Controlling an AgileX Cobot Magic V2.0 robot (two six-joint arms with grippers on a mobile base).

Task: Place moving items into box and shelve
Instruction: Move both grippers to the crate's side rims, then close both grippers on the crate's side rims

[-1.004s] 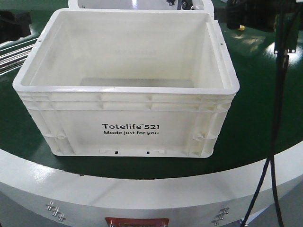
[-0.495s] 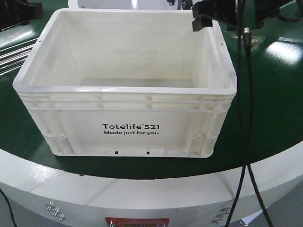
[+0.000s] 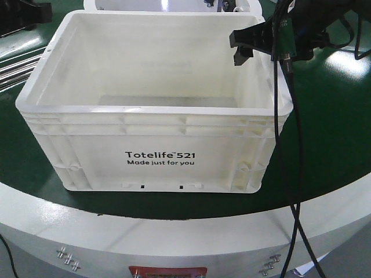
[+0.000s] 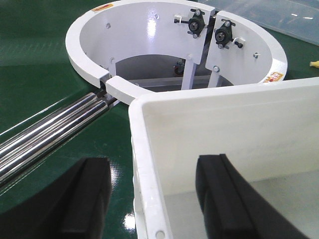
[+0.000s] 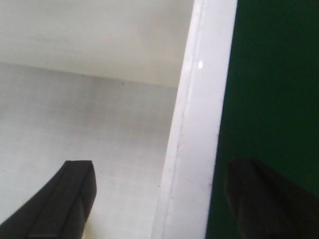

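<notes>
On the green bench (image 3: 330,150), the white box (image 3: 156,156) stands with no plush toys seen inside; the right gripper (image 5: 164,194), jaws wide, straddles one side wall, the left gripper still off the other. Lifting and shelving apparently remain.

A round green-topped table (image 3: 327,150) with a white rim carries the white box (image 3: 156,139) at centre frame; steel rods (image 3: 14,69) lie at upper left.

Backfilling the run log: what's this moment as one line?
left gripper: open, just outside box wall | right gripper: open, straddling opposite wall | box: upright on green table
</notes>
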